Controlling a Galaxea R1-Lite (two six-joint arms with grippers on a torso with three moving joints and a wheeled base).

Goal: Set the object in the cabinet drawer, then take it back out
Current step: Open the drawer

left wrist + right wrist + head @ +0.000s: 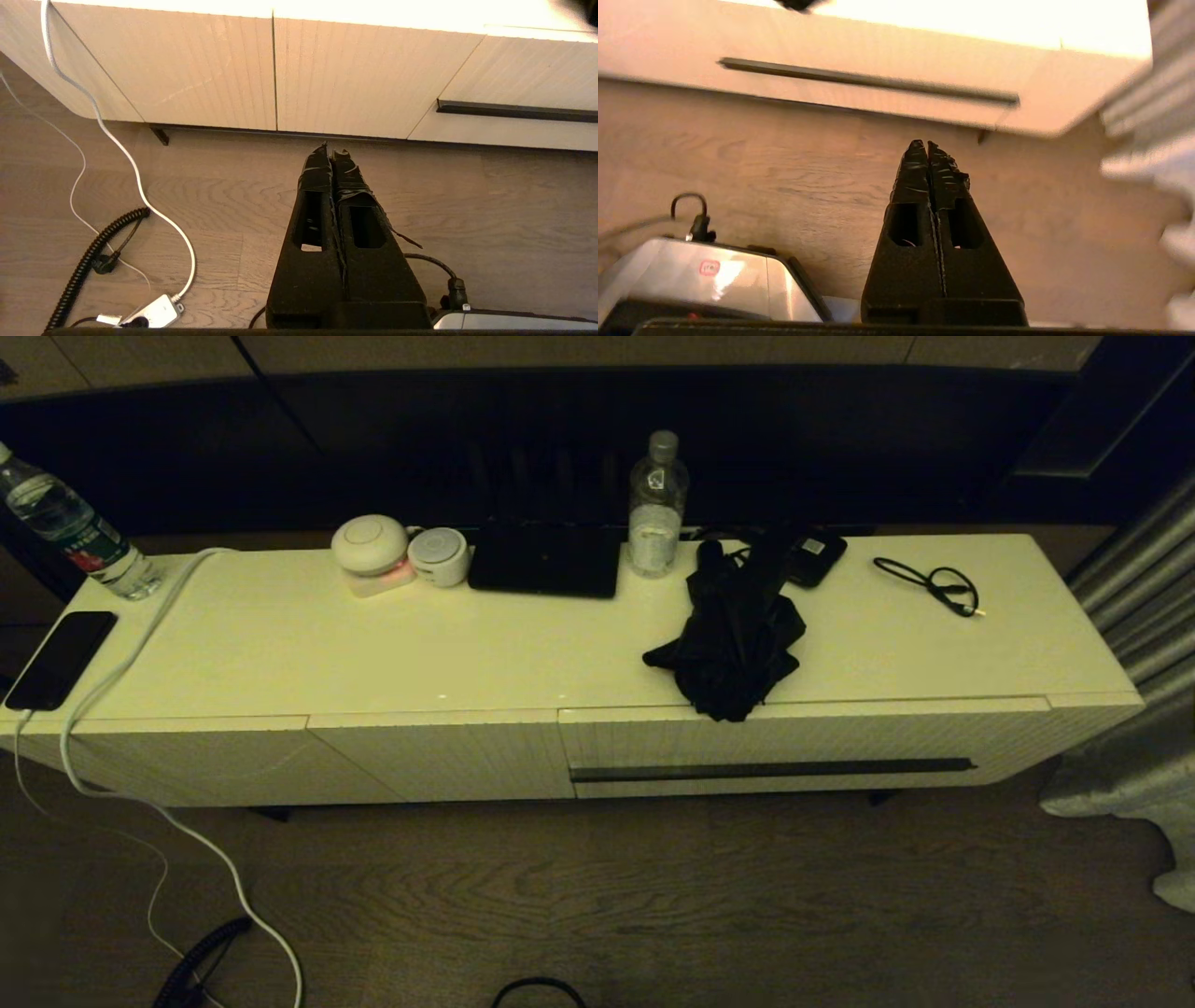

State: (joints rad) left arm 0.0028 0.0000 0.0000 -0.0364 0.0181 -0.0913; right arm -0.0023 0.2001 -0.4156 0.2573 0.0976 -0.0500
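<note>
Left gripper [331, 150] and right gripper [927, 145] hang low, fingers pressed together, holding nothing

Dim wood floor [747, 896] (grey curtain [1139, 616] beside)

honestly nothing readable here; the water bottle [67, 527] at upper left of the head view has a mostly green label, print too small to make out; the small black device [815, 556] has a white label, same story; the red square mark [709, 267] on the silver base in the right wrist view isn't legible either
</note>
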